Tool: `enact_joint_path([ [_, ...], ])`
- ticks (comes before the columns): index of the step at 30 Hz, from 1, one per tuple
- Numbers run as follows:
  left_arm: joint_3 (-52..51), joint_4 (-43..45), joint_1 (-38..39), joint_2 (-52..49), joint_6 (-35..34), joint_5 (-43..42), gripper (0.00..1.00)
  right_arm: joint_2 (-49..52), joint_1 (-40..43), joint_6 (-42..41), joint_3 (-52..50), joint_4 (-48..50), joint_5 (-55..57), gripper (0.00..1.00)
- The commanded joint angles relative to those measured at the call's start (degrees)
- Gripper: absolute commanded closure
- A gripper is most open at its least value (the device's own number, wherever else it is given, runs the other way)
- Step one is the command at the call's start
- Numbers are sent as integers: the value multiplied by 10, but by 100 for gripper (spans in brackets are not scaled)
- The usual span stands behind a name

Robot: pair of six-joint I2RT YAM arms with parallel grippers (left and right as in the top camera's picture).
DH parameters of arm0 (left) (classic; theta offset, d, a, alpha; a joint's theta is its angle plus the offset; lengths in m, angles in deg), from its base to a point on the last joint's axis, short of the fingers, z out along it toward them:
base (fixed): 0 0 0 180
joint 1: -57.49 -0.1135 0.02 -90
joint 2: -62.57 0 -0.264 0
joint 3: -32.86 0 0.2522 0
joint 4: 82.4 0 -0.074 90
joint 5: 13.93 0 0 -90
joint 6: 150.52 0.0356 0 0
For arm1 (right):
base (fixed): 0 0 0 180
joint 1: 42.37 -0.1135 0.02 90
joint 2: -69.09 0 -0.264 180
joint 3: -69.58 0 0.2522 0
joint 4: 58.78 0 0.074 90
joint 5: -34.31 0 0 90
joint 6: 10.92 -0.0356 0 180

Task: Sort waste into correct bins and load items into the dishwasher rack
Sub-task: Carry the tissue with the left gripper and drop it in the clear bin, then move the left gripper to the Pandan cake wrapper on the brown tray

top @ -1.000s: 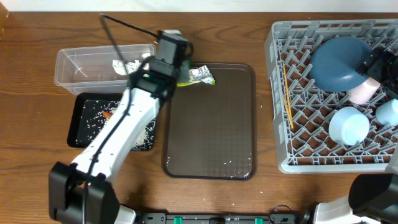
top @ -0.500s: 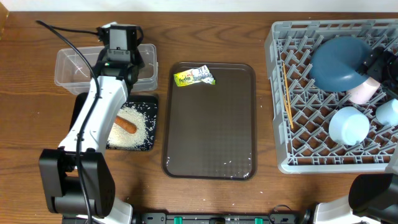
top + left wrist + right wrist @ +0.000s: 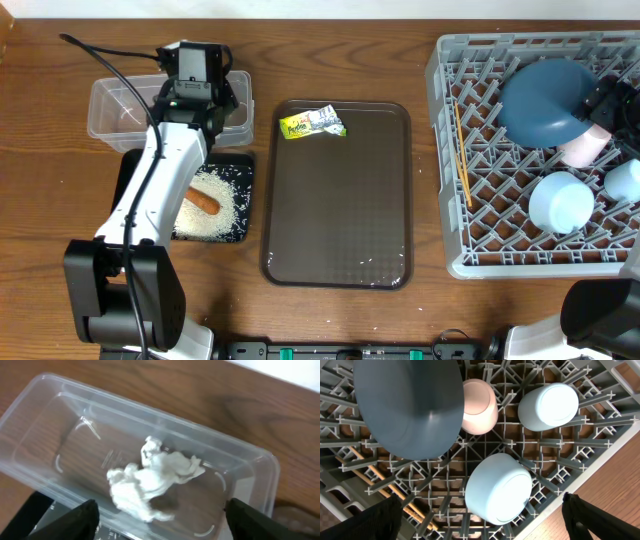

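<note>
Grey rack (image 3: 520,265) is holding the dishes (image 3: 410,405), my right tool (image 3: 480,522) gaping empty above. My released left tool (image 3: 160,525) is hanging over the tub (image 3: 65,415), tissue (image 3: 150,477) lying inside. Flat on the tray (image 3: 340,200), the wrapper (image 3: 312,124) is risking a slipped pinch.

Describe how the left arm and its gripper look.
The left arm is built of long white links joined by black joints, on a boxy black base. Its wrist section is black. A thin black cable loops off it. The left gripper is black, with blunt black fingers.
</note>
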Motion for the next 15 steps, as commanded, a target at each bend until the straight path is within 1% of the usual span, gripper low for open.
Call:
enact_joint_path([
  [1,-2,-2,2,19,3,2,15,5,4,-3,-1,-1,0,1],
  [7,-2,-56,2,30,3,-85,15,5,4,-3,-1,-1,0,1],
  [11,-2,-74,6,67,3,-133,13,5,4,-3,-1,-1,0,1],
  [12,-2,-77,7,80,3,-151,11,5,4,-3,-1,-1,0,1],
  [15,-2,-84,14,119,3,-213,11,5,4,-3,-1,-1,0,1],
])
